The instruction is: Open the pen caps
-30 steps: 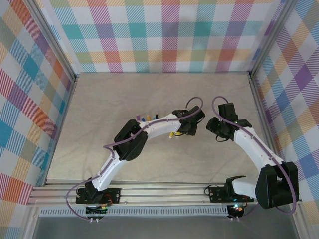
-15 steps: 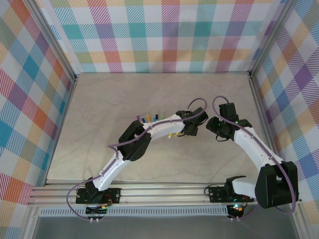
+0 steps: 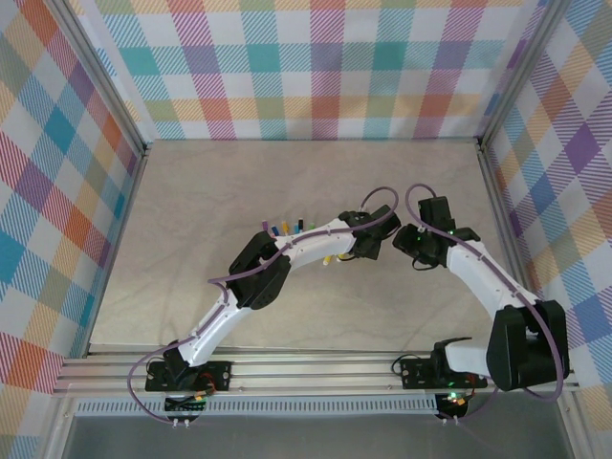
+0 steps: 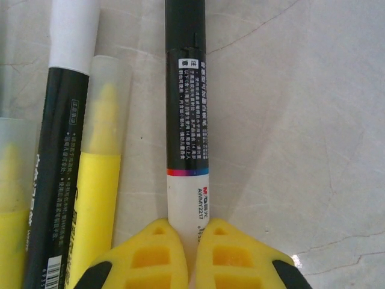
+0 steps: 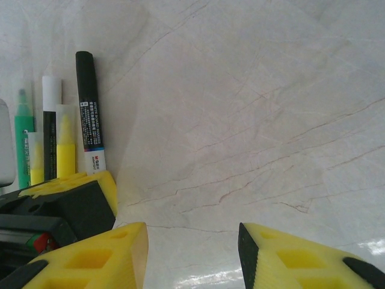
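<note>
The black marker pen (image 4: 186, 114) lies on the marbled table (image 5: 271, 120), just beside a yellow highlighter (image 4: 99, 180). The left gripper (image 4: 187, 244) is clamped on the pen's white end. The right gripper (image 5: 192, 247) hangs near with its jaws apart, holding nothing.

A pale beige, marble-patterned tabletop (image 3: 287, 182) is lying flat inside the enclosure, with thin dark veins running across it. Pastel plaid fabric panels in teal, purple, orange, pink and yellow are standing around it: a back wall (image 3: 316, 67), a left wall (image 3: 48, 191) and a right wall (image 3: 574, 143). Slim silver aluminium posts (image 3: 105, 81) are framing the corners. A ribbed silver aluminium rail (image 3: 316, 368) is running along the near edge. Soft overhead light is glinting off the surface in a small white glare patch (image 5: 376, 245).
</note>
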You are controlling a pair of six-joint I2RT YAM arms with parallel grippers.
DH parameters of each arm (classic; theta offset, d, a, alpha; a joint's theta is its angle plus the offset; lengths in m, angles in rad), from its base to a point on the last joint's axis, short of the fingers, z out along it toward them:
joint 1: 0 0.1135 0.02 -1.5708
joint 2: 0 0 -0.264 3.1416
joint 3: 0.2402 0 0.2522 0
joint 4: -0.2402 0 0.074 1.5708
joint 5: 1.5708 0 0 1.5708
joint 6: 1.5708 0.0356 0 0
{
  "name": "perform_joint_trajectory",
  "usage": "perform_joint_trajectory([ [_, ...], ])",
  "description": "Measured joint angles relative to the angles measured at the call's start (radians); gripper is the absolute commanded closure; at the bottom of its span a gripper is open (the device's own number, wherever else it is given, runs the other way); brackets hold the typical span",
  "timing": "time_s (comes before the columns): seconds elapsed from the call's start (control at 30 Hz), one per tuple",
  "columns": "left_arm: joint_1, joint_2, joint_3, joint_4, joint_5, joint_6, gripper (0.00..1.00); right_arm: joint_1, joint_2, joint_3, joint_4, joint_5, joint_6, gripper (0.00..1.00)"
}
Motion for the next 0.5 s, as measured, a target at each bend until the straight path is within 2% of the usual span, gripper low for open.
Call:
perform_joint_trajectory([
  [0.23,0.004,-0.096,-0.141,0.006,0.034,0.065,1.0,-0.016,0.119,0.049,0.04,-0.069,0.011,0.53],
  [0.5,0.026,-0.333,-0.356,0.072,0.235,0.109,1.0,-0.045,0.199,0.072,0.131,-0.189,0.064,0.4],
])
